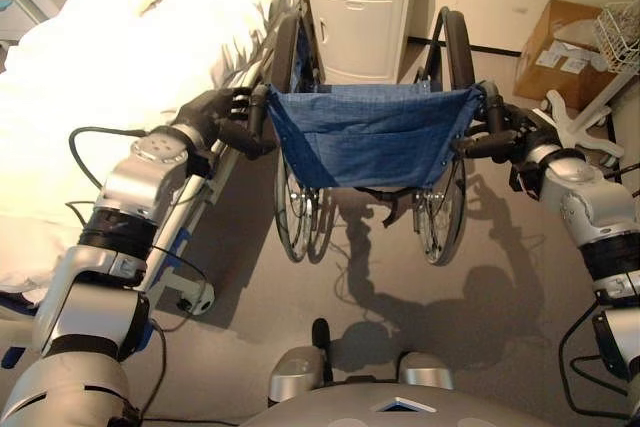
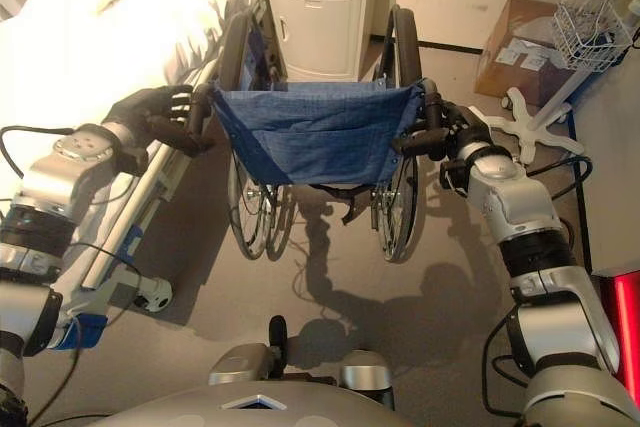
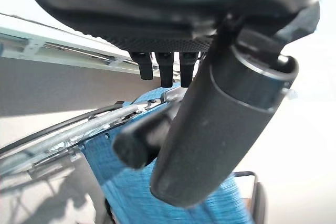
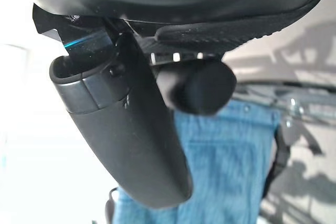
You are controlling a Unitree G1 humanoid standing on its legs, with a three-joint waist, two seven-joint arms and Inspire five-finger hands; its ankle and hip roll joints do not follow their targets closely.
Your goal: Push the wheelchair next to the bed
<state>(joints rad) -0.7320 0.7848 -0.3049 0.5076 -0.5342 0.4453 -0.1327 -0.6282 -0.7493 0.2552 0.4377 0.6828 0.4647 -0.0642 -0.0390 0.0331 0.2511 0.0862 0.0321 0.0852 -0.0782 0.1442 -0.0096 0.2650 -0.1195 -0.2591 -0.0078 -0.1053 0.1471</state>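
The wheelchair (image 1: 370, 132), with a blue cloth back and large spoked wheels, stands right in front of me on the grey floor, facing away. Its left wheel is close beside the bed (image 1: 120, 67), which has white bedding and runs along the left. My left hand (image 1: 215, 112) is open at the left push handle (image 3: 139, 142), thumb (image 3: 220, 129) beneath it. On the other side, my right hand (image 1: 505, 139) is open at the right push handle (image 4: 202, 85), its thumb (image 4: 126, 140) lying alongside.
A white cabinet (image 1: 360, 7) stands just beyond the wheelchair at the bed's head. At the right are a cardboard box (image 1: 565, 47) and a white wire basket (image 1: 620, 32) on a stand with a star base (image 1: 570, 117). The bed frame's caster (image 1: 190, 302) sits near my left.
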